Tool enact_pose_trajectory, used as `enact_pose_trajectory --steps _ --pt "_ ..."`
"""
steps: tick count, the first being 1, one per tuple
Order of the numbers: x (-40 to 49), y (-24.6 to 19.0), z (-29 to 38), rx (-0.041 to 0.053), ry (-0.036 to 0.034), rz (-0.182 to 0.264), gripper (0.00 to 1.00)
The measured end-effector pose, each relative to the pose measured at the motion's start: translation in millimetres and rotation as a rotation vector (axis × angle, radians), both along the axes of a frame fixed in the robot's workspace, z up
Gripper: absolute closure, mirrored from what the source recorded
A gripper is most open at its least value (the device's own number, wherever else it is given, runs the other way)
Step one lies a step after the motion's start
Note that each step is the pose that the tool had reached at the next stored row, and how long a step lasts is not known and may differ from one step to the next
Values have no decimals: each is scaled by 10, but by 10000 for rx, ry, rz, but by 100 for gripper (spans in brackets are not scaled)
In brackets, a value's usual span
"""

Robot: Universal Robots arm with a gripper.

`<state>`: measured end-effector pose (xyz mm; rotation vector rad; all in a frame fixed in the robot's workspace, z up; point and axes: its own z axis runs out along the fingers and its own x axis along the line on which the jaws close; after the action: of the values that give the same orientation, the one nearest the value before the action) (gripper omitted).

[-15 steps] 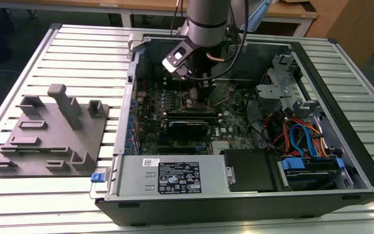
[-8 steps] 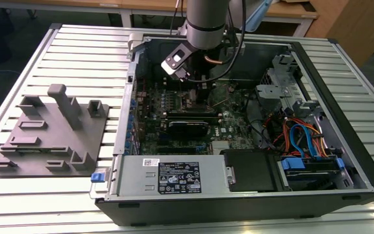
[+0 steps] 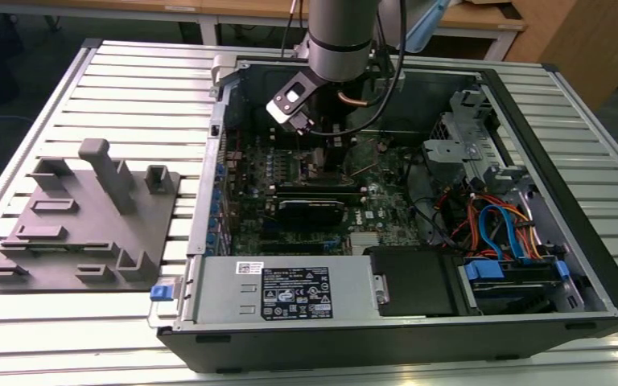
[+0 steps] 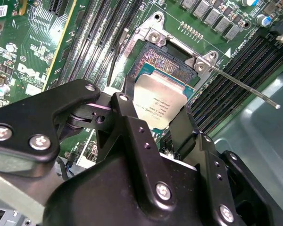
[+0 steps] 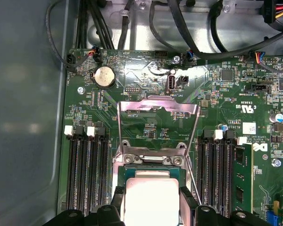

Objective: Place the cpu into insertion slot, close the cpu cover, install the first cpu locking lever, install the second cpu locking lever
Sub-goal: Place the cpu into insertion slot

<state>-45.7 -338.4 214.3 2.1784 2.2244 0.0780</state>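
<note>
Exterior view: open computer case point(image 3: 599, 265) on a slatted metal bench point(image 3: 94, 88), wooden desks point(image 3: 578, 40) behind
Second wrist view: the gripper point(image 4: 155, 113) clamps the cpu point(image 4: 162, 101) over the insertion slot point(image 4: 167, 63); first wrist view: the cpu cover point(image 5: 158, 107) stands flipped open beyond it

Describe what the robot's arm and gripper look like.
The arm is a smooth grey cylinder with a darker band near its wrist, and black cables loop down beside it. The gripper is matte black, built of angular linkage plates and two blocky fingers, fastened with silvery screws.
</note>
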Motion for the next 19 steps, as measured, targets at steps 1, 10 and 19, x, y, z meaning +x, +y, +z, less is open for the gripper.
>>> enact_pose_trajectory --steps 1,10,19 --pt "0 0 0 0 0 0 46" --pt "-2 0 -16 0 -1 -1 46" --pt "-4 1 -106 -117 0 1 46"
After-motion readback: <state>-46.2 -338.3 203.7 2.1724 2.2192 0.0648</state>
